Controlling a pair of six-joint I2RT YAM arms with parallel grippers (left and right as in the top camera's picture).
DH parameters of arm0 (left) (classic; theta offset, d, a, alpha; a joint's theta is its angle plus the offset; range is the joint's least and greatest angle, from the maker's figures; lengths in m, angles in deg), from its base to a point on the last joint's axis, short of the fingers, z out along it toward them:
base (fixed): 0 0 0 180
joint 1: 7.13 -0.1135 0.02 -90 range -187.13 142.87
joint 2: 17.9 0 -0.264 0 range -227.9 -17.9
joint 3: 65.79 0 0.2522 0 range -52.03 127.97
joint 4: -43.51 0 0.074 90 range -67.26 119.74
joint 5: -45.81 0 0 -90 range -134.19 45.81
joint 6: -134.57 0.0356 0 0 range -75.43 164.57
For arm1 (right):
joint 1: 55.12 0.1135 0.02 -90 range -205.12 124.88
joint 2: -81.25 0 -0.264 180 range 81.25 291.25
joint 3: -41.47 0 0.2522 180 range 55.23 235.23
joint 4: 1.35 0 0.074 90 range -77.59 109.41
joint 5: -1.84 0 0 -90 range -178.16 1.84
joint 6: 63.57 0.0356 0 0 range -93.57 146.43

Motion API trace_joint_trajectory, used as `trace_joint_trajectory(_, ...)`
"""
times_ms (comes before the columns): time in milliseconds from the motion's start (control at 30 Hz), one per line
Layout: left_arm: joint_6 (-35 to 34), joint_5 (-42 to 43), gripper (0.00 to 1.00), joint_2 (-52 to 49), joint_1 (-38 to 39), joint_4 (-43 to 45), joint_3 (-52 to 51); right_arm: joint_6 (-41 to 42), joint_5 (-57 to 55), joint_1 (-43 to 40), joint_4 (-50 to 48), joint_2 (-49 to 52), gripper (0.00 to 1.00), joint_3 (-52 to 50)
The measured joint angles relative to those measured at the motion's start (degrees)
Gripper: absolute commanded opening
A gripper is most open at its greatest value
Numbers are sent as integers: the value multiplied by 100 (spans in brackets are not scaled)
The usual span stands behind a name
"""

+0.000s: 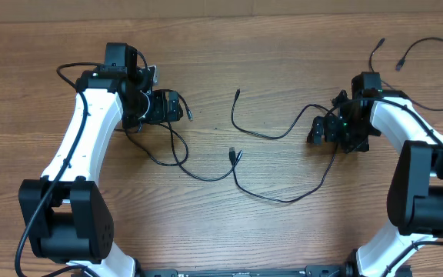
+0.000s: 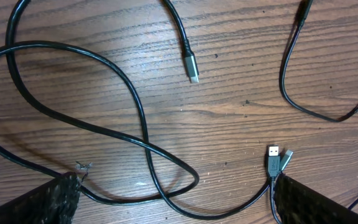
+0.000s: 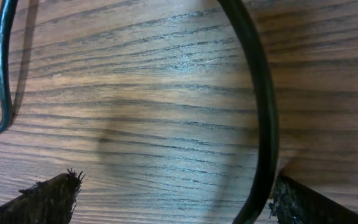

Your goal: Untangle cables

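Overhead, you can count two arms, two grippers, and two thin black cables lying on the wooden table between them. One cable loops beside the left gripper and runs to the middle. A second curves from a plug end near the centre across to the right gripper. Its other half sags toward the near side and rises to that same gripper. Two more thin cords with plug ends lie at the far right and run off the frame's right edge; you cannot tell whether they join the others.

From the left wrist you can count three plug ends near at hand: one silver-tipped plug lying alone, and a pair of plugs touching side by side. One strand crosses over itself in a wide loop there.

Both grippers stand spread wide and grasp nothing. From the right wrist, one strand runs down just beside one finger, not pinched.

You have bare wood along the near centre between the arm bases, and a clear strip along the far side beyond the cables.
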Motion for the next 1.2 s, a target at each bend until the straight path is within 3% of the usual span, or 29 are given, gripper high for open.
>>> trace_joint_trajectory(567,0,0,100,0,0,0,0,17,487,-42,-83,-11,100,-17)
trace_joint_trajectory(867,0,0,100,0,0,0,0,17,605,-39,-85,-11,93,-35)
trace_joint_trajectory(1100,0,-2,99,0,0,0,0,33,511,-35,-103,-9,55,-111)
trace_joint_trajectory(1200,2,0,99,0,0,0,0,26,437,-37,-138,0,24,-149)
